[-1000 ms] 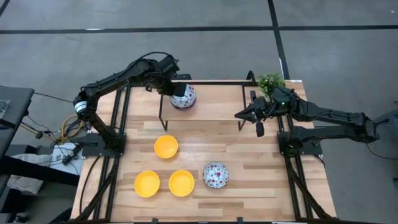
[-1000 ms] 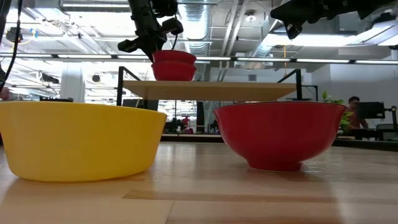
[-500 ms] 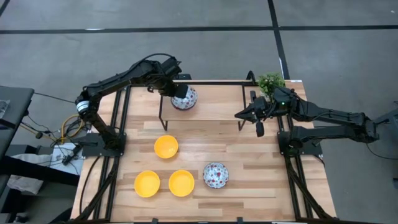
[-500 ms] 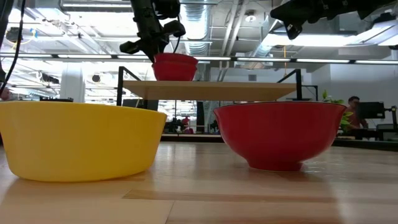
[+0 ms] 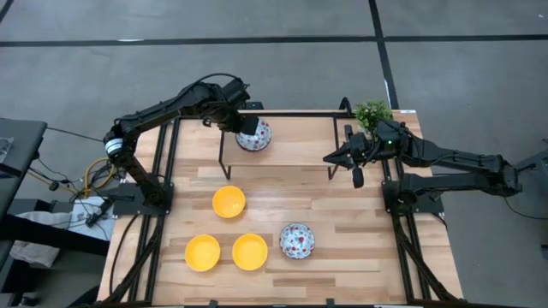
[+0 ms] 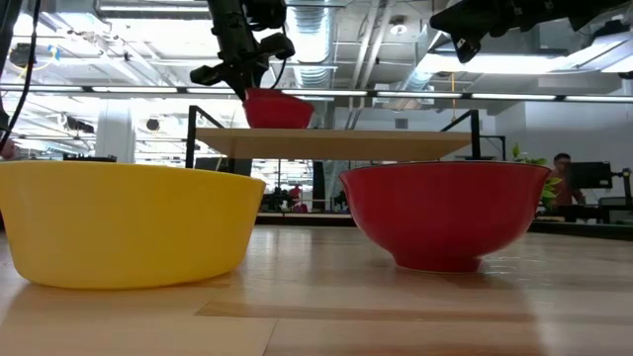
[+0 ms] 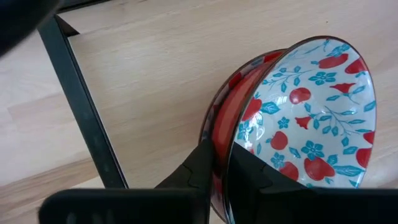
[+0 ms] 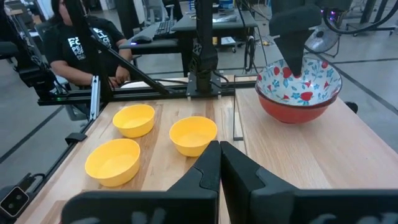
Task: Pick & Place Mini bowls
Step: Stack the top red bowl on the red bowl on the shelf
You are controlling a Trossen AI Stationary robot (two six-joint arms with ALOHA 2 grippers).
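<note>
Left gripper (image 7: 221, 165) is pinching the rim of the floral bowl (image 5: 253, 134), nested in another on the far-left shelf (image 5: 291, 145); bowl lying directly below it. Right gripper (image 5: 357, 180) is hovering clenched, farther right.

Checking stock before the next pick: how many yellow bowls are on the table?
3. One yellow bowl sits mid-table; two more sit side by side near the front edge, left of a floral bowl. None seems hidden.

Wooden table (image 5: 342, 248) carries three yellow bowls (image 5: 229, 202), one floral bowl (image 5: 296, 240); raised shelf (image 5: 300, 141) holds stacked floral bowls (image 5: 254, 135)
</note>
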